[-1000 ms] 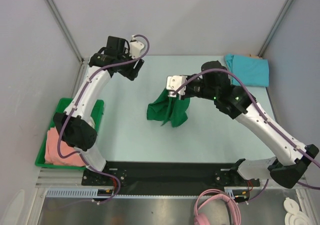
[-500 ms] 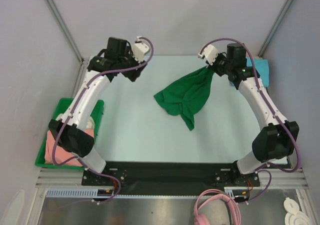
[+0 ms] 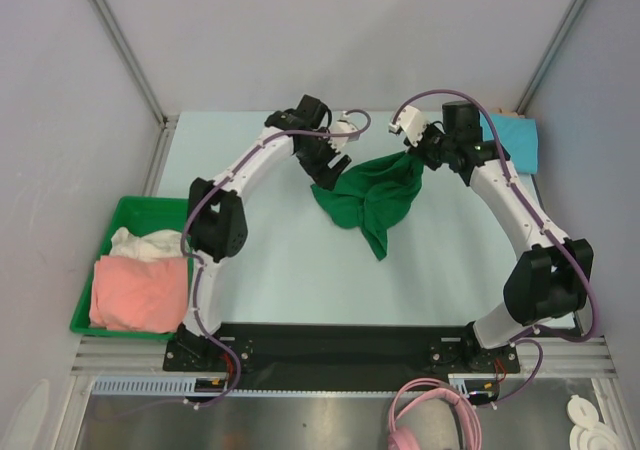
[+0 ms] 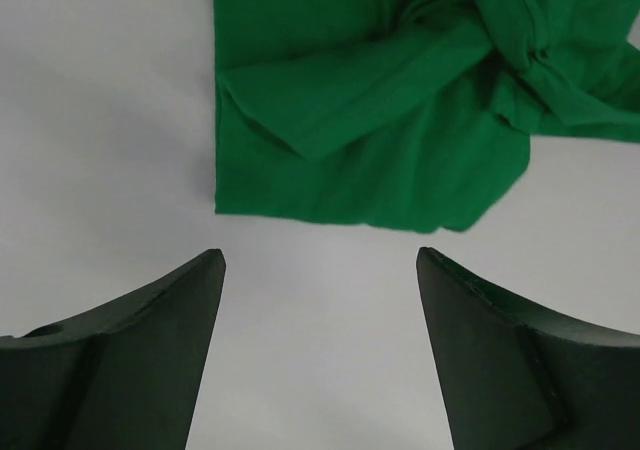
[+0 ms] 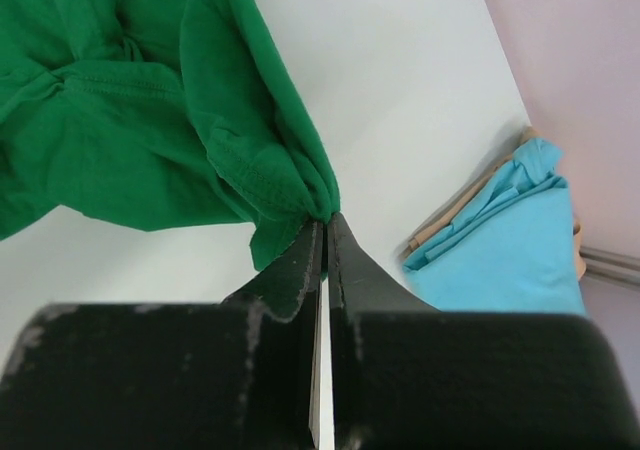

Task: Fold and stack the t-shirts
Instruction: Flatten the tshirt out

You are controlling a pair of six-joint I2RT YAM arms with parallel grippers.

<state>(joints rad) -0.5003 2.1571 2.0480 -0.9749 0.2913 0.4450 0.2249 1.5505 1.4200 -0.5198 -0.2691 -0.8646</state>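
Observation:
A crumpled green t-shirt (image 3: 375, 195) lies on the pale table, its far right corner lifted. My right gripper (image 3: 413, 156) is shut on that corner; in the right wrist view the cloth (image 5: 200, 120) is pinched at my gripper's tips (image 5: 325, 220). My left gripper (image 3: 328, 175) is open and empty just left of the shirt; in the left wrist view my gripper (image 4: 320, 260) hangs over bare table, just short of the shirt's near edge (image 4: 360, 150). A folded teal t-shirt (image 3: 512, 140) lies at the far right corner, also in the right wrist view (image 5: 510, 240).
A green bin (image 3: 130, 215) at the left edge holds a pink shirt (image 3: 140, 292) and a white one (image 3: 145, 242). A tan item (image 5: 455, 220) lies under the teal shirt. Walls and frame posts close in the table.
My left arm swung from the far left corner rightward to the green shirt's left edge. The right gripper moved toward the far right, holding the shirt's corner; the shirt drew slightly right.

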